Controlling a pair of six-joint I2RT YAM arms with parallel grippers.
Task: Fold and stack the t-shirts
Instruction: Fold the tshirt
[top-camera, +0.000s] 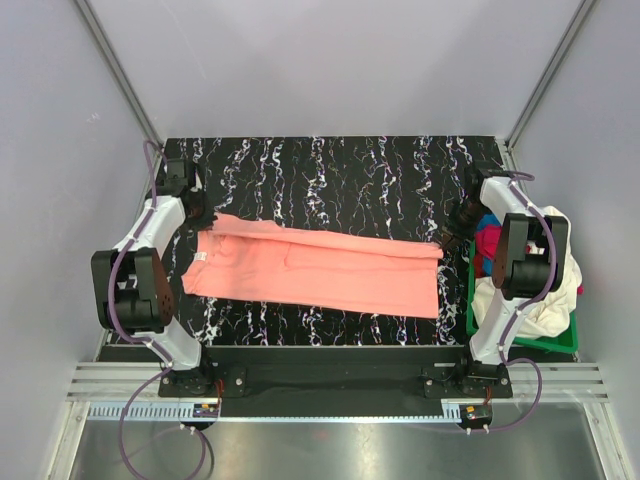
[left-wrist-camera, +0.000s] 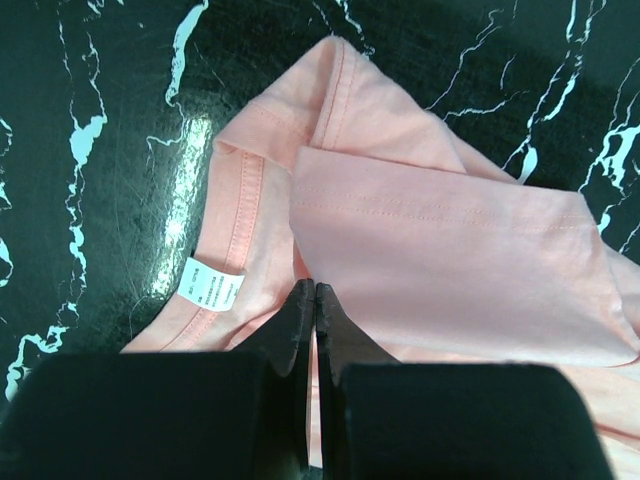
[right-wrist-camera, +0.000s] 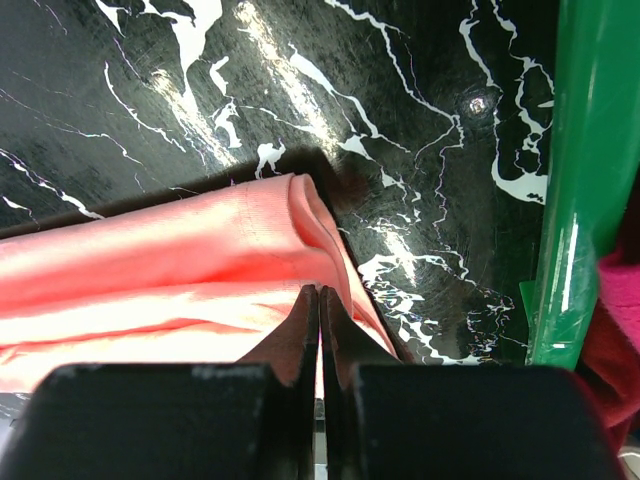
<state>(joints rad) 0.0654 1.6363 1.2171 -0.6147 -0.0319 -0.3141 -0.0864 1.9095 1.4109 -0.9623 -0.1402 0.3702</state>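
The salmon-pink t-shirt (top-camera: 320, 270) lies stretched across the black marbled table, its far long edge folded over toward me. Its white neck label (left-wrist-camera: 212, 290) shows at the left end. My left gripper (top-camera: 205, 215) is at the shirt's far left corner; in the left wrist view its jaws (left-wrist-camera: 316, 290) are shut on the folded cloth edge (left-wrist-camera: 450, 250). My right gripper (top-camera: 450, 235) is at the far right corner, shut (right-wrist-camera: 320, 292) on the shirt's folded end (right-wrist-camera: 150, 270). A cream-white shirt (top-camera: 545, 300) and a magenta one (top-camera: 488, 245) lie in the basket.
The green plastic basket (top-camera: 472, 300) stands at the table's right edge, close beside my right gripper; its wall (right-wrist-camera: 580, 150) fills the right of the right wrist view. Grey walls enclose the table on three sides.
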